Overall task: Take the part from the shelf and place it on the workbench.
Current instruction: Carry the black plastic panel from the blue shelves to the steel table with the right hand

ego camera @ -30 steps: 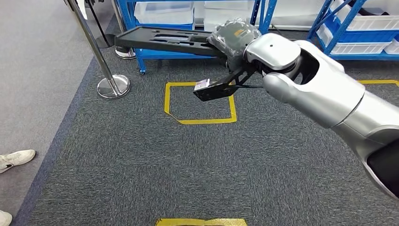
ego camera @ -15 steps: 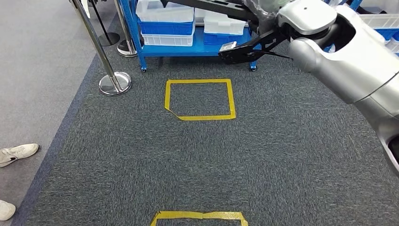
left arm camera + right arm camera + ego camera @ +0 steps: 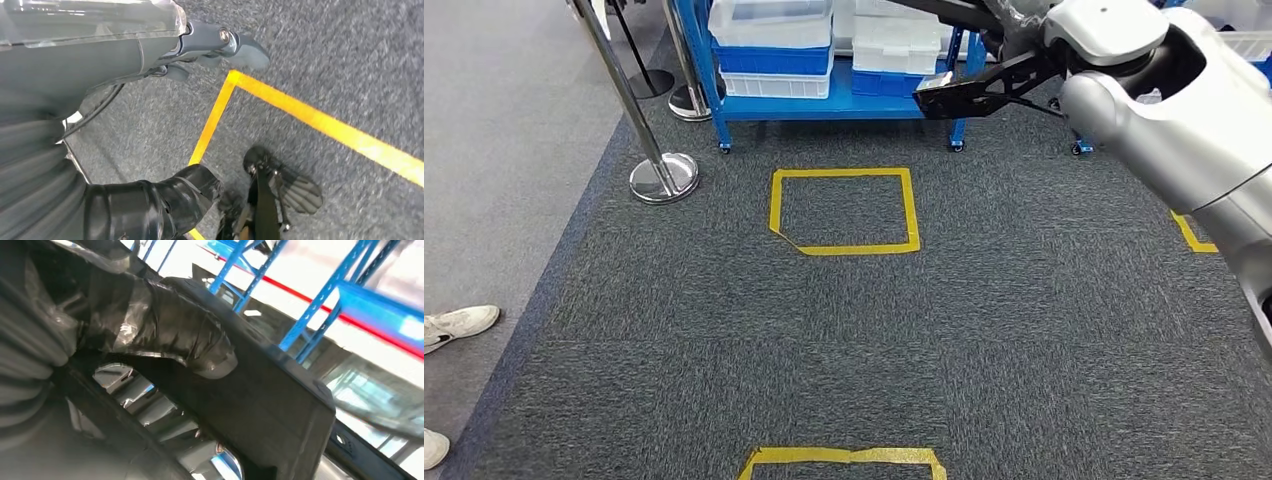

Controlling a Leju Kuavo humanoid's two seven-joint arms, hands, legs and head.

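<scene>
Above the carpet, right hand (image 3: 1024,25) fingers grip the black part (image 3: 270,390); shelf pickup done, workbench placement pending.

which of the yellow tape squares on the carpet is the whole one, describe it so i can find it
Start at the blue shelf rack along the far edge of the grey carpet, with the chrome stanchion base to its left. Just in front of the rack lies the yellow tape square. It alone shows all four sides, with its near left corner cut off; the other tape marks run out of the picture.
</scene>
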